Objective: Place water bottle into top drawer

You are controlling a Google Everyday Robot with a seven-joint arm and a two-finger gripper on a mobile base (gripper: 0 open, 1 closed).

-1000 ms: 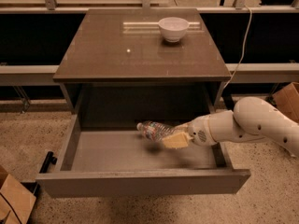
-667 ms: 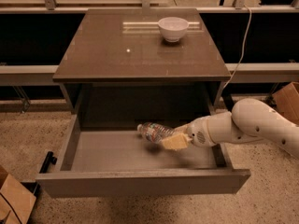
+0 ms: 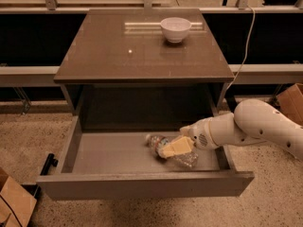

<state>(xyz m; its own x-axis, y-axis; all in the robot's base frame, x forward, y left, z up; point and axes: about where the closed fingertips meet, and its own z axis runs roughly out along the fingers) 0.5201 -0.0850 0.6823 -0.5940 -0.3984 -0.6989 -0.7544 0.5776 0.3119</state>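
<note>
In the one camera view you look down on a brown-topped cabinet (image 3: 142, 46) with its drawer (image 3: 109, 152) pulled well out toward you. Inside the drawer lies the bottle (image 3: 154, 141), right of the middle of the grey floor. It is on its side, with its pale cap pointing left toward the back and its clear crinkled base toward the front right corner. Nothing else shows in the drawer, and the floor to the left of the bottle is bare grey. Your gripper (image 3: 166, 151) is down inside the drawer, reaching in over the right wall. Its tan fingers (image 3: 177, 145) lie across the bottle's middle and are wide open, so only the neck and the base show on either side of them. The white arm (image 3: 255, 126) runs away from the gripper to the right edge of the view. Up on the cabinet top a white bowl (image 3: 175, 28) stands near the back edge, right of centre, well apart from the drawer; you cannot tell whether it holds anything. On the speckled ground, a cardboard box (image 3: 14, 205) sits at the lower left, beside the drawer's front left corner, and another box (image 3: 291, 100) sits at the right, behind the arm. A white cable (image 3: 244, 56) hangs down behind the cabinet's right side.
</note>
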